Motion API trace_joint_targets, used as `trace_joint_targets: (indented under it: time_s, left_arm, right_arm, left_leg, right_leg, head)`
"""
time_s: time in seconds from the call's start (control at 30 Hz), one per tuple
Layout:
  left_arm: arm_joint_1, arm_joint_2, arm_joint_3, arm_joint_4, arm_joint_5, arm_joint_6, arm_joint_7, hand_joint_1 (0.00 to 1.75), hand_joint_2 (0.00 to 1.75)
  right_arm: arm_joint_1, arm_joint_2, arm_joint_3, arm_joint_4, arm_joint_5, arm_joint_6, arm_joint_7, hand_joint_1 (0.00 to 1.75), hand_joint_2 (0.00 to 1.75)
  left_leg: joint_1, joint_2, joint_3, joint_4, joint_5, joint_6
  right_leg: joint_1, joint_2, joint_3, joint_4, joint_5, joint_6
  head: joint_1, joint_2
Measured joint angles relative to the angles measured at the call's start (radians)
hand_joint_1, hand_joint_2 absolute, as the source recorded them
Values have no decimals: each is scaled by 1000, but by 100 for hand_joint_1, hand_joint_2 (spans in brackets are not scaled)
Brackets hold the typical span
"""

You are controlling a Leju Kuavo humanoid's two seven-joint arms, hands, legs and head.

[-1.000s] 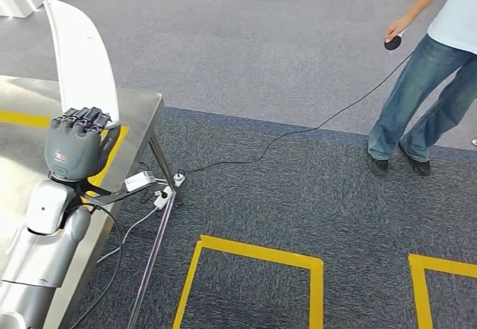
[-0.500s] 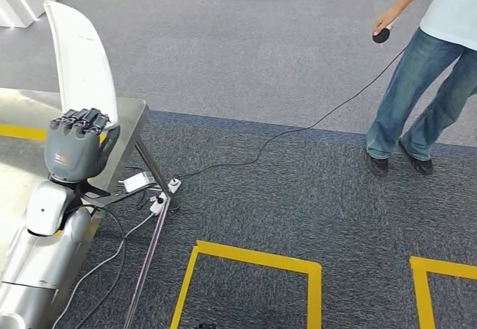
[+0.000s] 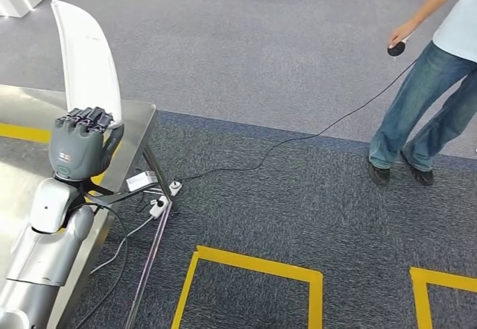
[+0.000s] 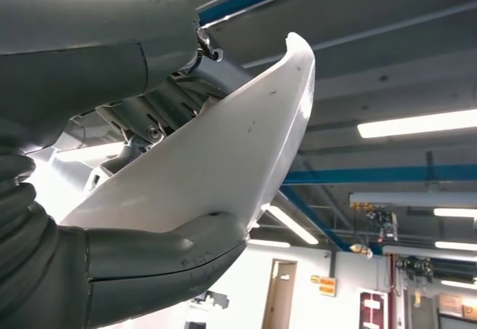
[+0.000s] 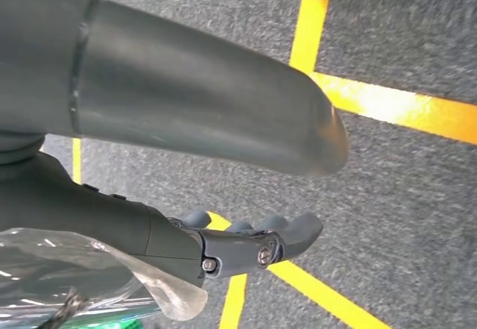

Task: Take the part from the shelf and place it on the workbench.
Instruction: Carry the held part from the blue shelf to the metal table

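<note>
At far left, table: a shiny steel table (image 3: 135,120) with a yellow tape stripe stands on grey carpet, its corner just beside the left hand.
Left hand: the grey left hand (image 3: 79,146) is raised over the table's edge, fingers and thumb clamped on the part.
Part: a curved white plastic panel (image 3: 87,60) stands upright in the left hand, rising above the fingers; the left wrist view shows it (image 4: 225,157) pinched between thumb and fingers.
Under the table: a white power strip (image 3: 160,204) and a black cable (image 3: 292,139) lie on the carpet.
Floor: yellow tape rectangles (image 3: 253,265) mark the carpet.
Right hand: the right hand (image 5: 225,195) hangs over the floor, fingers straight and close together, holding nothing.
Far right, person: a person in blue jeans (image 3: 427,105) holds a small black object (image 3: 396,48) on the cable's end.
</note>
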Motion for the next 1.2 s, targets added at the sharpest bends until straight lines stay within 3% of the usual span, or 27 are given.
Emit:
trace_joint_targets:
  time_s: [0.03,0.1,0.13,0.2,0.33,0.4,0.47,0.5,0.53,0.6,0.63,0.67,0.77,0.83,0.87,0.97,1.0,1.03,1.07,1.13,1.2]
  left_arm:
    - [1,-2,0,2,0,0,0,175,175]
    - [2,-4,0,3,0,0,0,175,175]
    - [1,-5,0,4,0,0,0,175,175]
    - [-1,-5,0,4,0,1,0,175,175]
    - [-3,-6,0,5,0,2,-2,175,175]
    - [-4,-6,0,5,0,2,-2,175,175]
    - [0,-6,0,6,0,2,-2,175,175]
    - [3,-6,0,6,0,2,-2,175,175]
    - [5,-6,0,7,0,2,-2,175,175]
    - [6,-6,0,8,0,2,-2,175,175]
    - [6,-6,0,8,0,2,-2,175,175]
    - [5,-6,0,8,0,2,-2,175,175]
    - [2,-6,0,8,0,2,-2,175,175]
    - [1,-6,1,8,0,2,-2,175,175]
    - [0,-6,1,8,0,2,-3,175,175]
    - [-1,-7,1,8,0,2,-3,175,175]
    - [0,-8,1,8,0,2,-3,175,175]
    - [1,-9,1,8,0,2,-3,175,175]
    - [2,-10,1,8,0,2,-3,175,175]
    - [2,-10,1,9,14,2,-7,175,175]
    - [-6,-11,1,23,95,2,-26,175,175]
  right_arm:
    - [2,-1,0,0,0,0,0,0,0]
    - [4,-3,0,0,0,0,0,0,0]
    - [4,-4,0,0,0,0,0,0,0]
    - [3,-4,0,0,0,0,0,0,0]
    - [5,-4,0,0,0,0,0,0,0]
    - [5,-4,0,0,0,0,0,0,0]
    - [5,-5,0,0,0,0,0,0,0]
    - [6,-5,0,0,0,0,0,0,0]
    - [7,-5,0,0,0,0,0,0,0]
    - [8,-5,0,0,0,0,0,0,0]
    - [7,-5,0,0,0,0,0,0,0]
    - [6,-5,0,1,0,0,0,0,0]
    - [3,-5,0,1,0,0,0,0,0]
    - [2,-5,0,0,0,0,0,0,0]
    - [1,-5,1,0,0,0,0,0,0]
    - [1,-5,2,0,0,0,0,0,0]
    - [2,-5,2,0,0,0,0,0,0]
    - [4,-6,2,0,0,0,0,0,0]
    - [6,-6,2,0,0,0,0,0,0]
    - [7,-7,2,0,0,2,1,0,0]
    - [6,-7,2,1,0,13,4,0,0]
  left_leg:
    - [0,-1,8,1,-7,-1]
    - [1,-3,24,6,-25,-8]
    - [-1,-3,29,11,-35,-13]
    - [-4,-3,30,15,-44,-22]
    - [-2,-2,26,42,-70,-38]
    - [1,-1,-26,147,-112,-48]
    - [6,-1,-106,273,-143,-54]
    - [8,-1,-132,299,-134,-55]
    - [10,-1,-139,287,-105,-55]
    - [12,0,-106,172,-11,-51]
    - [10,1,-84,116,21,-48]
    - [8,2,-65,70,35,-43]
    - [1,0,-45,29,18,-30]
    - [3,-2,-31,15,15,-21]
    - [5,-1,-22,8,13,-14]
    - [3,1,-2,5,-2,-1]
    - [2,0,5,5,-9,0]
    - [1,-1,14,5,-16,0]
    - [1,-3,25,5,-24,-2]
    - [-1,-4,47,8,-44,-9]
    - [-4,-5,54,13,-58,-18]
  right_leg:
    - [0,0,-2,-25,36,1]
    - [0,-1,39,-149,122,0]
    - [0,-1,65,-208,146,-3]
    - [3,0,92,-253,145,-13]
    - [0,1,113,-265,131,-38]
    - [-2,1,129,-269,122,-48]
    - [-1,1,140,-269,112,-51]
    - [-1,1,147,-269,106,-51]
    - [-1,2,155,-269,99,-49]
    - [-1,3,176,-270,85,-45]
    - [0,3,185,-270,78,-40]
    - [1,4,189,-271,73,-35]
    - [-1,1,192,-278,65,-17]
    - [-3,-2,186,-264,53,-7]
    - [-3,-2,167,-230,39,-3]
    - [-3,-2,39,-32,-16,-2]
    - [-3,-2,3,8,-11,-2]
    - [-3,-2,-12,5,15,-2]
    - [-3,-2,-7,-37,61,-3]
    - [-2,-3,41,-170,148,-6]
    - [0,-3,81,-251,169,-11]
  head:
    - [0,0]
    - [0,0]
    - [1,0]
    - [0,0]
    - [-6,0]
    - [-11,0]
    - [-11,0]
    - [-11,0]
    - [-12,0]
    - [-12,0]
    - [-12,0]
    - [-12,0]
    - [-13,0]
    - [-12,0]
    - [-11,0]
    - [-8,0]
    - [-8,0]
    - [-8,0]
    - [-8,0]
    - [-8,0]
    - [-9,0]
